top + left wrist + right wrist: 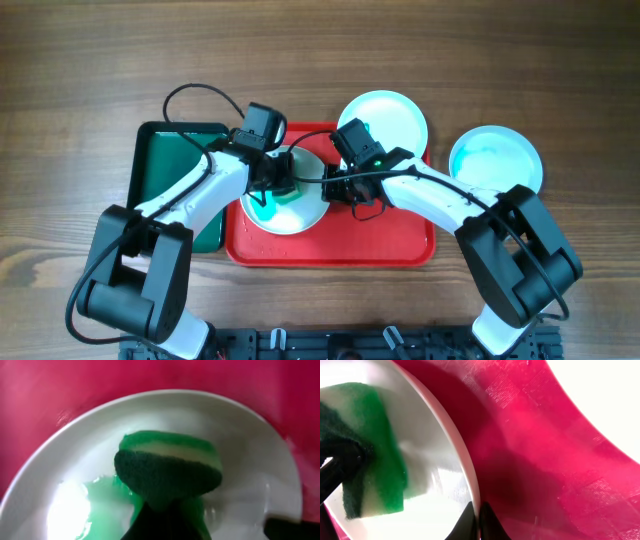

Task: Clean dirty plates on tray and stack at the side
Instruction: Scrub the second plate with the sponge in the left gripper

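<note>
A white plate (300, 215) with a wet teal-green smear lies on the left half of the red tray (330, 250). My left gripper (278, 185) is shut on a green sponge (167, 467) with a dark scouring side and presses it on this plate's face (240, 440). My right gripper (335, 188) is shut on the plate's right rim (465, 475), one finger on each side (479, 520). A second plate (385, 120) rests at the tray's back edge. A third plate (495, 160) lies on the table to the right of the tray.
A smaller dark green tray (175, 170) sits left of the red tray, under my left arm. The red tray floor (545, 460) shows between the held plate and the second plate (610, 400). The wooden table (100, 80) surrounds both trays.
</note>
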Robot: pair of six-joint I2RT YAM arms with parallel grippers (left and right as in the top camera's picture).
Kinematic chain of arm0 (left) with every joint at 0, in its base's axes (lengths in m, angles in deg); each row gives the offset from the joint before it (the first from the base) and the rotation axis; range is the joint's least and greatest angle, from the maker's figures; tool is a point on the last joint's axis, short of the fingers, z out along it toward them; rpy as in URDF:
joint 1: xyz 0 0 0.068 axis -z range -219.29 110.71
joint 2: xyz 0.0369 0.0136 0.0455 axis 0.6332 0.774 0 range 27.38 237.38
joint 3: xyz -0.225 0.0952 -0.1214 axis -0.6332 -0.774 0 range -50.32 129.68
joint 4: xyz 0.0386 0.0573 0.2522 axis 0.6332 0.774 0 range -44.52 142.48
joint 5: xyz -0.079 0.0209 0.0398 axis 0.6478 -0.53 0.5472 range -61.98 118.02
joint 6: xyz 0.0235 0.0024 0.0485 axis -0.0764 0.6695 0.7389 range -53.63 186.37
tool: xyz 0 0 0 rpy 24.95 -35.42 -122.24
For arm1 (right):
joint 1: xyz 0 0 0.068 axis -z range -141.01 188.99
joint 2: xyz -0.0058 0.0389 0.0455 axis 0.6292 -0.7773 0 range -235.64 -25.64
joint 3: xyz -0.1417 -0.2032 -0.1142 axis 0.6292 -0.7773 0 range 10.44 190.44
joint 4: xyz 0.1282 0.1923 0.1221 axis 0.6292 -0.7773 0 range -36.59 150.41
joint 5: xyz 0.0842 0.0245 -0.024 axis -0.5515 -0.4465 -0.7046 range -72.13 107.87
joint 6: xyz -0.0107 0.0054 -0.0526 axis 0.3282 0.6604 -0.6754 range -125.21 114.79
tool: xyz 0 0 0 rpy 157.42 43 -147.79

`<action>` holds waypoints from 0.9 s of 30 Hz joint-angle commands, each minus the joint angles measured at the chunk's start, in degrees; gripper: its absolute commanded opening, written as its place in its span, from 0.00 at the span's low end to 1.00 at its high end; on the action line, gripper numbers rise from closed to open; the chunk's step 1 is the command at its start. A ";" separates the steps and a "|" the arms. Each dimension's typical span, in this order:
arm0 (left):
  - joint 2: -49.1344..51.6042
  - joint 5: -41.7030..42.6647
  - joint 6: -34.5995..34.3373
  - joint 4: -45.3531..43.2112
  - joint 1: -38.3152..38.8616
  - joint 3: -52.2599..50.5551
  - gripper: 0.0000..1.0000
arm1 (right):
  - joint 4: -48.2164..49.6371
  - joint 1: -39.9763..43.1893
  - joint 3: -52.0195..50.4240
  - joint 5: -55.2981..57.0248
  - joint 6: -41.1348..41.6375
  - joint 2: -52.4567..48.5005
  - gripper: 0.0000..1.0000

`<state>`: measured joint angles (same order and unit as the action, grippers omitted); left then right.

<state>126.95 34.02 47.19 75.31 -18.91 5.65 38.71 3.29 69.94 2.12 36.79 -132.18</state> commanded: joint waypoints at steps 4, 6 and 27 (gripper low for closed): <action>0.94 21.18 10.08 7.85 0.13 -0.52 0.04 | 0.17 -0.13 0.92 -1.27 -1.07 -0.90 0.04; 0.94 23.32 11.47 5.44 0.13 -0.52 0.04 | 0.15 -0.13 0.92 -1.46 -1.09 -0.90 0.04; 0.96 -18.21 -10.67 5.64 0.22 -0.15 0.04 | 0.68 -0.13 0.92 -2.27 -1.46 -0.90 0.04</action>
<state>126.68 20.64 35.39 87.98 -18.29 6.80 39.35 2.96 69.94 -0.09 35.50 -132.31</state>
